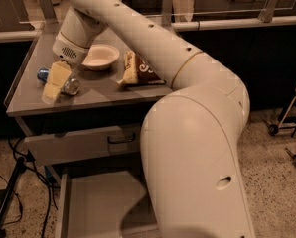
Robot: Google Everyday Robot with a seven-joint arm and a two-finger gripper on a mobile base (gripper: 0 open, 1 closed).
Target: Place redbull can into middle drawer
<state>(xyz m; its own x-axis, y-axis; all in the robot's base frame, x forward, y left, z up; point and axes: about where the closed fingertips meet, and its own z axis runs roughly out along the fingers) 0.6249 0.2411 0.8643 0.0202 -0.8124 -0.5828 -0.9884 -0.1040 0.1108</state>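
One large cream-coloured robot arm (pixel 197 133) fills the right and centre of the camera view, rising from a bulky lower segment and reaching up and over to the left across the cabinet. Beneath it stands a grey cabinet whose flat tabletop (pixel 103 90) carries the smaller things. At the bottom, the middle drawer (pixel 96 209) is pulled out towards the camera, its plain grey floor bare where it shows, with the arm's shadow on it and its right part hidden behind the arm. Above it, the upper drawer front (pixel 73 145) is closed and bears a dark loop handle (pixel 121 139).

On the tabletop, a brown-and-white chip bag (pixel 138 71) lies near the middle, partly tucked behind the arm. To its left, close beside it, sits a white bowl (pixel 101 57).

Smaller again, the gripper (pixel 53 83), pale yellow, hangs from the wrist at the table's left front, down at the tabletop. It sits across the middle of the redbull can (pixel 42 74), which lies on its side on the table, blue end to the left and shiny silver end to the right. Whether the gripper has closed on the can cannot be told.
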